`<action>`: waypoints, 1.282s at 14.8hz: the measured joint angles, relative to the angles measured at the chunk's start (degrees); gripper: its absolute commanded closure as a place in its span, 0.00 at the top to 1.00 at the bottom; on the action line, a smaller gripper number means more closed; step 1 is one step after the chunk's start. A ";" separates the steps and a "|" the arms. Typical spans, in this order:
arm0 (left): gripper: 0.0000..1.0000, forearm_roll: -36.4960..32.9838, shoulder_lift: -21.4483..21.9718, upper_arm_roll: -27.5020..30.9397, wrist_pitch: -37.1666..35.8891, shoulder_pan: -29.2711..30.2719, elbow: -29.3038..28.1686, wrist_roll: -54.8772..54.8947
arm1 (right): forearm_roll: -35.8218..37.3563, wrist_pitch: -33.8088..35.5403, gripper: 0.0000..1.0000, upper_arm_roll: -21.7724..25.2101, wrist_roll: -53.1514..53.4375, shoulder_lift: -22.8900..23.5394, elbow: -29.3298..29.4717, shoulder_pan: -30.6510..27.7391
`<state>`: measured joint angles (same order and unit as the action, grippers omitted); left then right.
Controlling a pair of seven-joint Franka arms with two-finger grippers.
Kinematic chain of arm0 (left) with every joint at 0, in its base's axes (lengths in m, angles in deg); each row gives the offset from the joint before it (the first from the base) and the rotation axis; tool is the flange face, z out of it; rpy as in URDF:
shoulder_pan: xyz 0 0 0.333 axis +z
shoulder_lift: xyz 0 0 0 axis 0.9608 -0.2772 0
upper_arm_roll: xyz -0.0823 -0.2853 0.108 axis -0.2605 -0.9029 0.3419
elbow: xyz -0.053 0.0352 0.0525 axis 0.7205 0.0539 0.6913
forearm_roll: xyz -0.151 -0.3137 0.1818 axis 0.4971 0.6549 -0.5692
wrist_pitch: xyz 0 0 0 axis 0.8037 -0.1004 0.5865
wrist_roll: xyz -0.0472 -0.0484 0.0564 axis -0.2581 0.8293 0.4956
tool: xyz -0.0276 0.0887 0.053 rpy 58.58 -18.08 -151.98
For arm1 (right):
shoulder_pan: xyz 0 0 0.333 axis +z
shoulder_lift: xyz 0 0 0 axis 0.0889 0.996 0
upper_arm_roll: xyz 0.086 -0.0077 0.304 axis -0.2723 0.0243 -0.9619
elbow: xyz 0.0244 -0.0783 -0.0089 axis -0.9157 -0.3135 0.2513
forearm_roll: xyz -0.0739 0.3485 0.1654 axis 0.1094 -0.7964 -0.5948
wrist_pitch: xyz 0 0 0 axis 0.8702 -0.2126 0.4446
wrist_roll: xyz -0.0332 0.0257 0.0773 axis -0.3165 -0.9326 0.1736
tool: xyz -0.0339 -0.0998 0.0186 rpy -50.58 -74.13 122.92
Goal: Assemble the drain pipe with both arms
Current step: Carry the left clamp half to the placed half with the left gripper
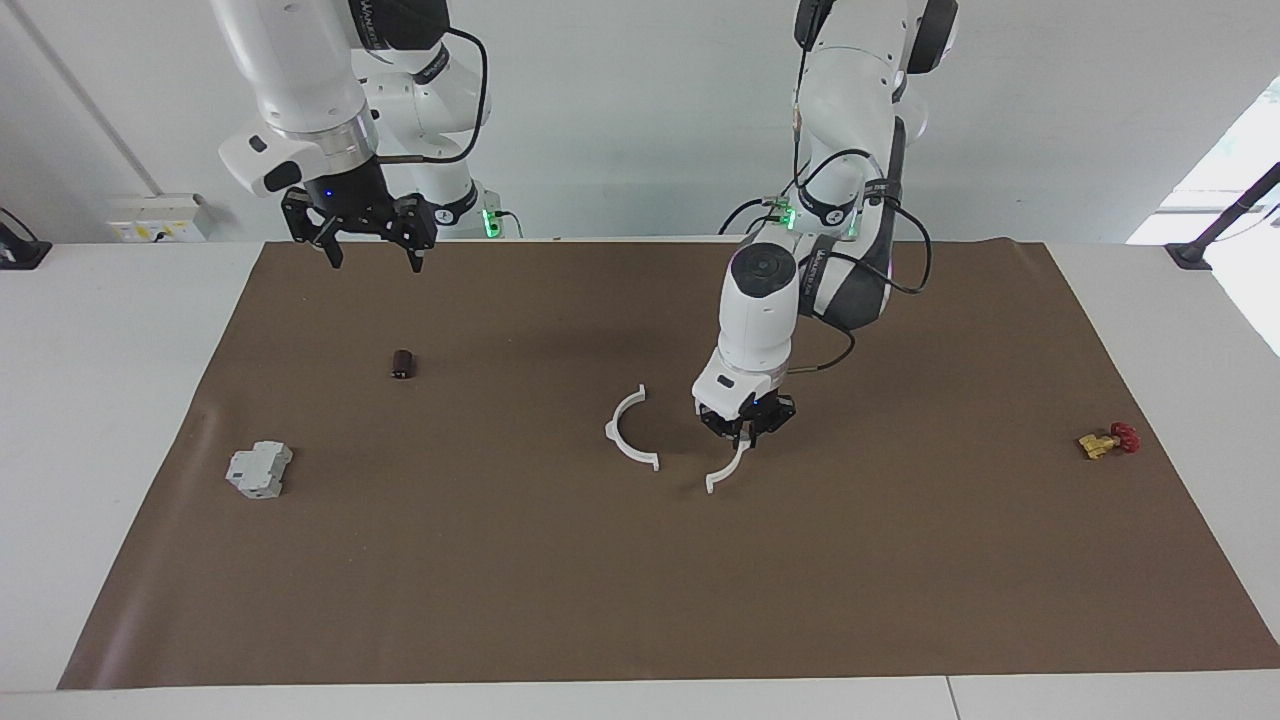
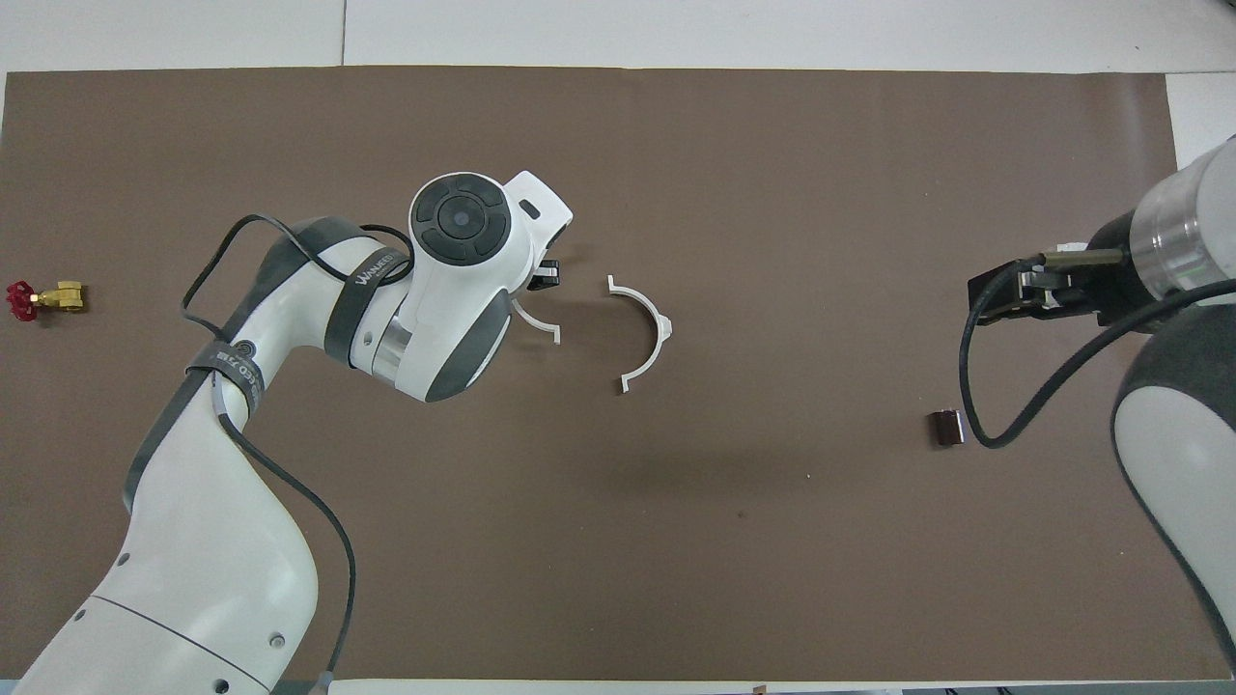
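Brown mat (image 1: 640, 600) covering table, workspace for everything.

Left arm (image 1: 757, 300) bent low over mat middle, left gripper (image 1: 742, 432) clenched on one arc (image 1: 726, 470), lifting or dragging it probably, open side facing its mate.

Right arm (image 1: 300, 90) waiting high, right gripper (image 1: 368, 245) spread wide over mat edge by its base, holding nothing.

Free arc (image 1: 630, 430) flat on mat just beside held one, gap between tabs, so ring not closed yet.

Grey block (image 1: 259, 470), dark cylinder (image 1: 402, 364), yellow valve (image 1: 1108, 440) parked well apart toward table ends, out of the way.
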<state>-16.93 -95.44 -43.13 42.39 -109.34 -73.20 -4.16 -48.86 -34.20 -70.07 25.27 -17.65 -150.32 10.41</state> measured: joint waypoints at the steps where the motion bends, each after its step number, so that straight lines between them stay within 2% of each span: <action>1: 0.00 -0.02 -0.49 -0.01 0.00 -0.95 -0.14 -0.07 | -0.49 -0.03 1.00 -0.02 -0.13 -0.23 -1.24 -0.23; 5: 0.00 -0.09 -1.59 0.02 0.05 -4.05 -1.78 -0.83 | -1.05 -1.94 1.00 -0.04 -0.23 -0.83 -4.44 -0.56; 12: 0.00 -0.51 -0.98 0.14 1.76 -5.01 -3.91 -1.88 | -1.05 -1.82 1.00 -0.19 -2.03 -0.78 -4.14 -2.18; 19: 0.00 -0.51 -0.98 0.12 4.70 -6.29 -4.30 -8.49 | -1.18 -1.81 1.00 -0.08 -2.05 -0.61 -4.28 -3.87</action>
<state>-17.44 -96.42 -43.01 47.09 -115.64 -77.50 -12.65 -50.04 -36.02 -70.15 23.22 -18.26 -154.60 6.54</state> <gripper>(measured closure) 0.793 0.000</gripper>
